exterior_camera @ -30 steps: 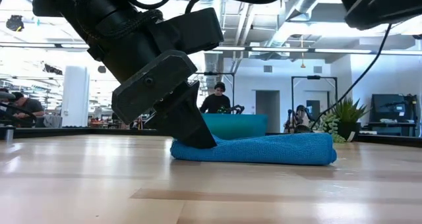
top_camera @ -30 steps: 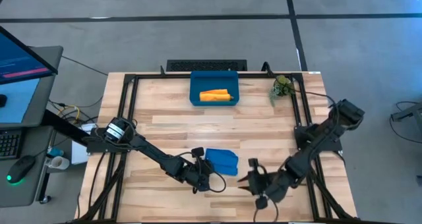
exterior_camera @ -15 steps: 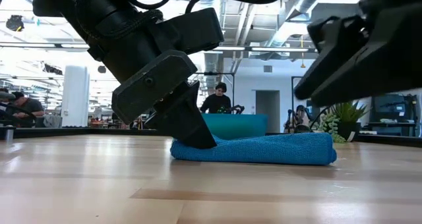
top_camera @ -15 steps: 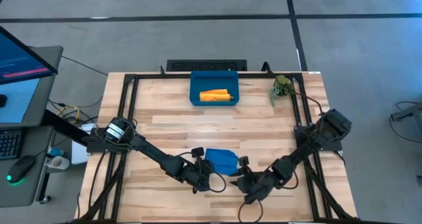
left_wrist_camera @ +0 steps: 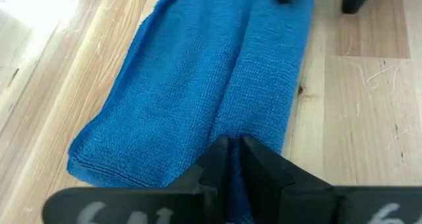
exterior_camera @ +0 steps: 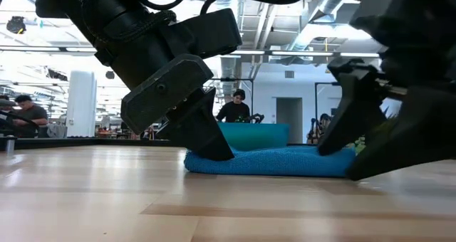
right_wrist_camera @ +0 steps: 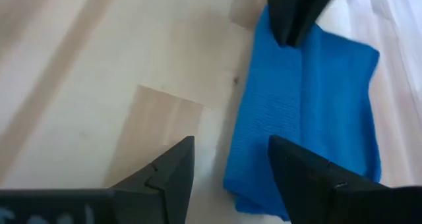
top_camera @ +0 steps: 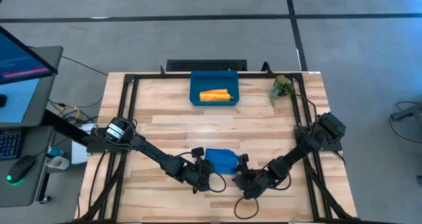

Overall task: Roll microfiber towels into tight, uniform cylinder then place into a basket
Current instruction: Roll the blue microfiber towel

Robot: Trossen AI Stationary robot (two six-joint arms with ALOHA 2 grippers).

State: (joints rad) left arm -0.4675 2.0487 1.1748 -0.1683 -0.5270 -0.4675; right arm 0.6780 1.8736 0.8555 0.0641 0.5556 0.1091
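Observation:
The bright blue towel [top_camera: 221, 160] lies folded in a flat strip on the table's near middle, and also shows in the low view [exterior_camera: 274, 161]. My left gripper [top_camera: 207, 167] is at its left end, shut on it. My right gripper [top_camera: 239, 172] is open, low at the towel's right end [right_wrist_camera: 254, 184], with one finger [right_wrist_camera: 173, 168] over bare wood and the other [right_wrist_camera: 300, 168] over the cloth. The orange-yellow towel [top_camera: 215, 95] lies rolled in the dark-blue basket [top_camera: 195, 85] at the far middle. My left gripper pinches a raised fold of the blue towel [left_wrist_camera: 230, 126] at its left end between its two fingers [left_wrist_camera: 215, 155]. The fingers slant down from the table's left [exterior_camera: 208, 146]. The towel lies flat on the table. Whether my right gripper touches the towel, I cannot tell.
A small green plant [top_camera: 282, 87] stands at the far right. Black frame rails [top_camera: 129, 99] run along the table's left and right sides. Bare wood [top_camera: 217, 125] lies between the towel and the basket. People show in the room beyond the table [exterior_camera: 235, 107].
My right gripper has moved toward the table's left and down to the blue towel's right end, staying open. My left gripper and the towel have kept still.

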